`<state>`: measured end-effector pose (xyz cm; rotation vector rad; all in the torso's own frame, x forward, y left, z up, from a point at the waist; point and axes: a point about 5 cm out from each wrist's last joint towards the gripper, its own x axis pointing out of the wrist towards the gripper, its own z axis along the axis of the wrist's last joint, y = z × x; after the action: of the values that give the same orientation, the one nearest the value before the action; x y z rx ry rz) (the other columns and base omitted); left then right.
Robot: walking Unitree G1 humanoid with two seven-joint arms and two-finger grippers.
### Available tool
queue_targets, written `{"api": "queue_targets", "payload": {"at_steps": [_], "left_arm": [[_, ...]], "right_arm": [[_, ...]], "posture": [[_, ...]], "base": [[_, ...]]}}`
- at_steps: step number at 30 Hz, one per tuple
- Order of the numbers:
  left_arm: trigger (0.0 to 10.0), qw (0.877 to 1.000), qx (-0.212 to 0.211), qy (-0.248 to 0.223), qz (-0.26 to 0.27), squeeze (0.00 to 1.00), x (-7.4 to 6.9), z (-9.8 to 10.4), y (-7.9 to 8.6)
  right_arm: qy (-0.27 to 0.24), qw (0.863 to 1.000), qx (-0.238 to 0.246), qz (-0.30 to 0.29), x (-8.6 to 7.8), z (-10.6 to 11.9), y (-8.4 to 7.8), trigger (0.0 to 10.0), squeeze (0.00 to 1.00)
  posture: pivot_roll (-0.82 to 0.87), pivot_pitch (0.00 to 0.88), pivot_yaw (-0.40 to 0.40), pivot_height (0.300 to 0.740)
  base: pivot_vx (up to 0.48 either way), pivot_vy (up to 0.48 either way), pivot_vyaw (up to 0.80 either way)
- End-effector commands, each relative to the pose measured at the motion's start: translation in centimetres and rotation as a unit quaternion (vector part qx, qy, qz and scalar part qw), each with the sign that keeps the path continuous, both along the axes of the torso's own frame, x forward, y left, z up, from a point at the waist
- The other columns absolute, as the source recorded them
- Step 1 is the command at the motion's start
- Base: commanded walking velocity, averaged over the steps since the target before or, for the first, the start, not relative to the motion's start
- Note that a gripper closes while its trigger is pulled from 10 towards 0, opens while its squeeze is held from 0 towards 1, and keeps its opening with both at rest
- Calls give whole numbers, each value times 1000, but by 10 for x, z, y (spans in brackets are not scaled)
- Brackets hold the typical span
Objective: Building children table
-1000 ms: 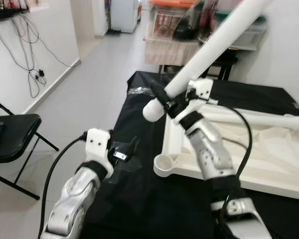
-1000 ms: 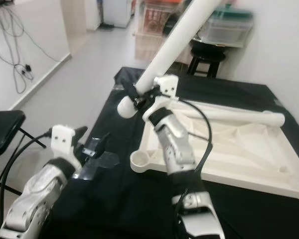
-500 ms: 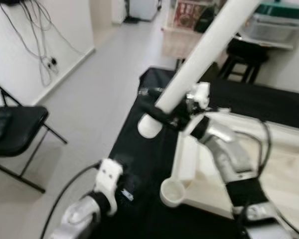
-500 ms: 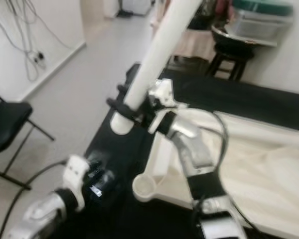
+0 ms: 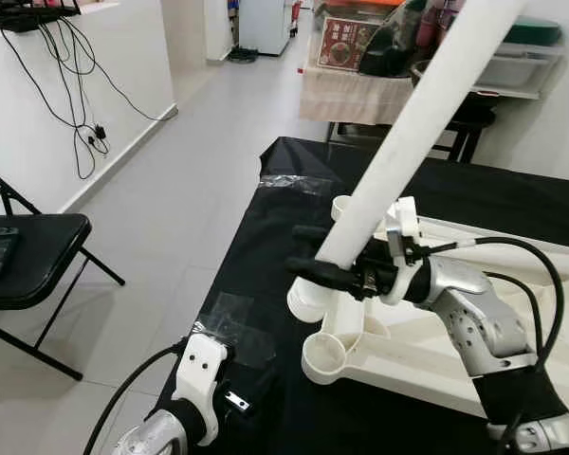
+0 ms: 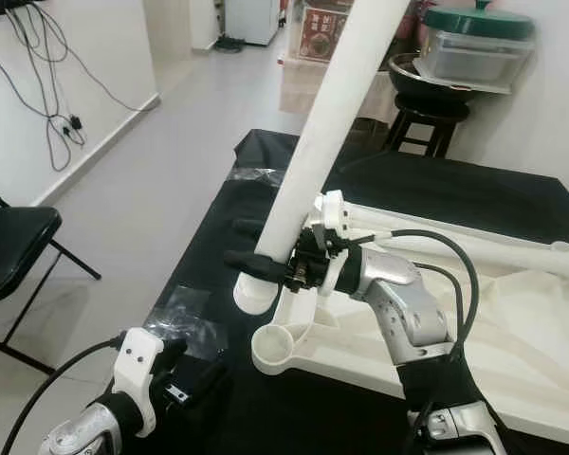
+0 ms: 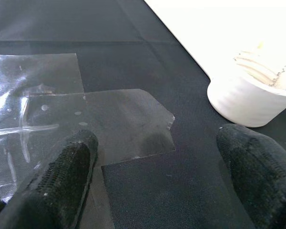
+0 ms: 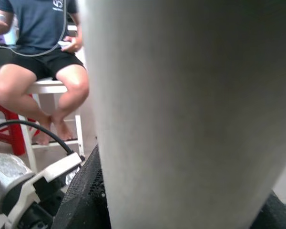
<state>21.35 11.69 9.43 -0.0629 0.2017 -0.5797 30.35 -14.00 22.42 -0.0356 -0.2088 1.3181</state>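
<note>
A long white table leg [image 5: 408, 123] slants up to the right, with my right gripper [image 5: 313, 251] shut around it close to its lower end. That end [image 6: 256, 294] hangs just behind the round corner socket [image 5: 327, 355] of the upside-down white tabletop [image 5: 427, 355] on the black cloth. In the right wrist view the leg [image 8: 181, 109] is pressed against a black finger [image 8: 81, 195]. My left gripper [image 7: 157, 176] is open low over the cloth, near clear tape [image 7: 62, 105] and the socket [image 7: 250, 98].
A second white leg [image 6: 455, 237] lies along the tabletop's far side. A black folding chair [image 5: 24, 256] stands to the left on the floor. A stool [image 6: 417, 109] and a shelf with tubs are behind the table. A seated person [image 8: 38, 47] is nearby.
The camera shifted. My right gripper has brought the leg's lower end down and nearer, from above the tabletop's edge to just behind the corner socket. My left arm has dropped lower.
</note>
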Motion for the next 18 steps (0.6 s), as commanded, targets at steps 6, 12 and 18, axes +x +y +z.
{"api": "queue_targets", "payload": {"at_steps": [6, 12, 18], "left_arm": [[10000, 999, 14, -4, 33, 0, 9, 7, 3], [10000, 998, 28, -29, 46, 0, 17, 15, 8], [10000, 998, 30, -31, 53, 0, 19, 17, 11]], "right_arm": [[-3, 1000, 7, -15, -2, 1, -4, 10000, 0], [0, 1000, 15, -22, -3, -1, -3, 10000, 0], [-3, 999, 20, -30, -3, 0, -2, 10000, 0]], "posture": [[106, 153, -79, 740], [104, 150, -76, 740], [102, 147, -74, 740]], "base": [[-85, 0, 0], [-258, 0, 0], [-277, 0, 0]]}}
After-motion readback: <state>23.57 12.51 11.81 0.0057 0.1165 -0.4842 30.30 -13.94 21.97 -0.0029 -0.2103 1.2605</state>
